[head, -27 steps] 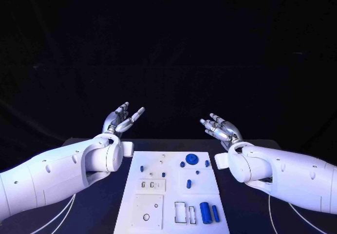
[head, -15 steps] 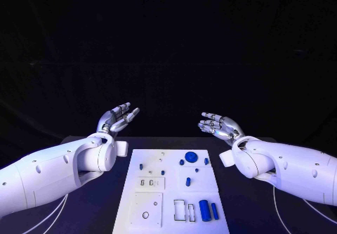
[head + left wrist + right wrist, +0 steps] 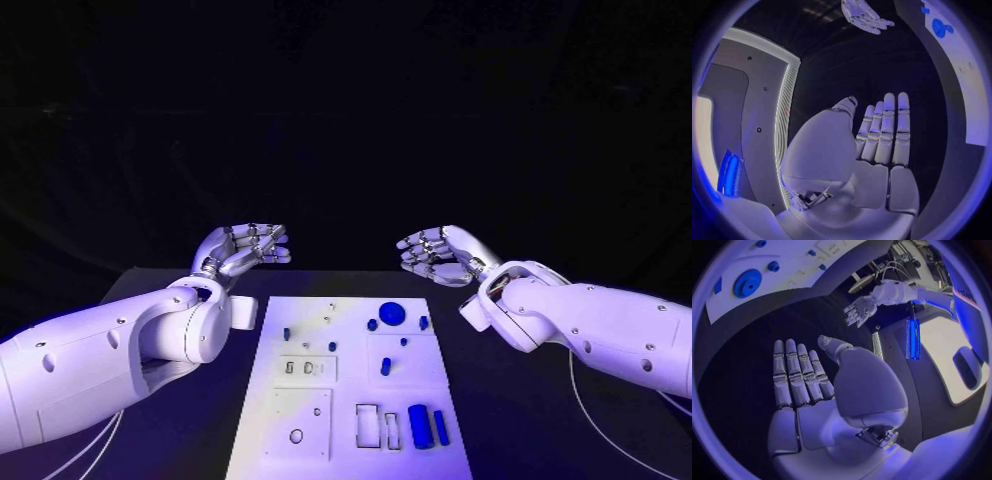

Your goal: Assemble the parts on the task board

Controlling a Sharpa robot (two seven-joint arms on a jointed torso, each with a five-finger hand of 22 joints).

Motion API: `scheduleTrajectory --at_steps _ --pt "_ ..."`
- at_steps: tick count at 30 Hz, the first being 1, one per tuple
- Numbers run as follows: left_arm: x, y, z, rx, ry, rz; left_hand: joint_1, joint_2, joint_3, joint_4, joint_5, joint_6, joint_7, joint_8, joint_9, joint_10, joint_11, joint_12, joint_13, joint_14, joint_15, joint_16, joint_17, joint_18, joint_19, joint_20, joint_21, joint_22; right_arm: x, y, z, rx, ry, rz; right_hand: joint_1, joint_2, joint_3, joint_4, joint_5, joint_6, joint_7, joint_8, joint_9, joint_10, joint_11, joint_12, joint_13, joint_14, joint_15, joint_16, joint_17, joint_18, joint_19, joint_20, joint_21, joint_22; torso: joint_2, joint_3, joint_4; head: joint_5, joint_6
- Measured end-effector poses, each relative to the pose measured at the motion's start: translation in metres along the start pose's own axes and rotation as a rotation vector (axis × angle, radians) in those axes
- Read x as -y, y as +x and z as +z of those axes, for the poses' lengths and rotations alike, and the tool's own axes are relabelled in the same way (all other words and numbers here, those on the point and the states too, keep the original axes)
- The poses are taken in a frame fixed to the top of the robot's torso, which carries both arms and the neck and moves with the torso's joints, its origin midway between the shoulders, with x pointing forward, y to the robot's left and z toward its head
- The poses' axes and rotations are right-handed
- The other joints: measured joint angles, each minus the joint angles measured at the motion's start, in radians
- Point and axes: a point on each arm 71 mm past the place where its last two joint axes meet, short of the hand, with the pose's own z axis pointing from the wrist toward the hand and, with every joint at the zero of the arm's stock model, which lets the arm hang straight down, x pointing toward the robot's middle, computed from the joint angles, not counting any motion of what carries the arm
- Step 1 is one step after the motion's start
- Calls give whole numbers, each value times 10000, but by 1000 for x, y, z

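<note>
The white task board (image 3: 326, 412) lies in the middle of the black table, between my two arms. On it are a round blue disc (image 3: 391, 311), a small blue peg (image 3: 385, 366), and a thick blue cylinder (image 3: 420, 425) beside a slim one (image 3: 440, 427) at the near right. My left hand (image 3: 245, 245) hovers beyond the board's far left corner, holding nothing. My right hand (image 3: 440, 255) hovers beyond the far right corner, also holding nothing. In the left wrist view the left hand (image 3: 879, 135) is flat with its fingers straight. The right hand (image 3: 801, 375) looks the same.
The board (image 3: 967, 75) and its disc (image 3: 940, 27) show in the left wrist view, with the right hand (image 3: 864, 15) beyond. The right wrist view shows the board (image 3: 792, 265), disc (image 3: 747, 282) and left hand (image 3: 857, 310). White cables run off the table's near corners.
The right hand has sunk a little and turned, and both hands' spread fingers have drawn together. The parts on the board have not moved.
</note>
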Motion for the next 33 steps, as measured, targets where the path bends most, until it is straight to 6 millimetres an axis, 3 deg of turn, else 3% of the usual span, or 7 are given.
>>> scheduleTrajectory --at_steps 7,12,14,16,17,23,33 --pt "8 12 -12 -666 126 -172 -7 -116 245 3 0 99 -72 0 0 184 -97 -76 -45 97 -97 321 302 -3 106 -108 270 142 -14 6 3 -1189 -633 -2238 -25 -310 41 -41 -110 850 197 246 111 1159 -346 -57 57 1433 -465 521 410 -1 1278 -439 795 317 229 -18 153 -92 -127" --pt "17 17 -20 -1012 272 -323 -60 -168 327 4 0 98 -72 0 -11 213 -68 -141 -63 97 -97 436 400 -4 109 -112 367 188 -23 16 4 -2075 -928 -4007 -34 -606 31 -31 -99 1246 -27 323 221 1811 -666 -150 76 2786 -878 1268 1135 -2 2311 -876 1806 847 453 -51 241 -228 -199" --pt "19 19 -22 -1101 308 -360 -60 -168 329 4 0 98 -72 0 -17 213 -68 -186 -72 130 -130 439 420 -7 140 -143 370 201 -26 20 5 -2287 -1013 -4524 -98 -953 -102 49 27 1512 -234 323 324 2180 -909 -291 97 4484 -1366 2552 2419 1 3446 -1413 3244 1707 539 -64 267 -260 -214" --pt "22 20 -25 -1200 347 -408 -60 -168 382 4 0 98 -72 0 -17 213 -68 -191 -72 130 -130 501 445 -6 140 -143 421 214 -28 24 6 -2455 -1091 -5093 -152 -1043 -141 87 180 1510 -249 312 358 2152 -957 -291 140 4886 -1474 3449 3111 0 3830 -1524 4140 2459 635 -76 295 -302 -243" --pt "23 21 -26 -1239 358 -425 -94 -201 382 4 0 98 -72 0 -24 213 -68 -191 -72 130 -130 501 459 -6 140 -143 421 221 -29 25 6 -2505 -1118 -5310 -212 -1103 -109 120 274 1447 -313 239 396 2100 -1009 -291 217 4949 -1512 4662 3960 -39 4330 -1573 5824 4398 674 -81 308 -320 -250" --pt "29 25 -31 -1442 400 -521 -115 -223 382 4 0 98 -72 0 -36 212 -68 -240 -81 130 -130 553 506 -7 139 -143 464 243 -32 31 9 -2694 -1207 -6465 -231 -1181 -280 282 190 1367 -309 147 538 1633 -929 -291 412 5001 -1489 8726 7650 -474 5079 -1477 9067 8354 904 -107 387 -434 -257" --pt "31 28 -34 -1569 366 -567 -165 -272 438 3 0 98 -72 0 -45 212 -67 -301 -80 130 -129 598 546 -8 139 -143 495 263 -35 38 11 -2873 -1235 -7405 -221 -1191 -499 363 137 1368 -308 147 650 1382 -865 -290 582 4998 -1415 10461 9295 -633 5440 -1378 10337 10072 1139 -131 478 -527 -283"
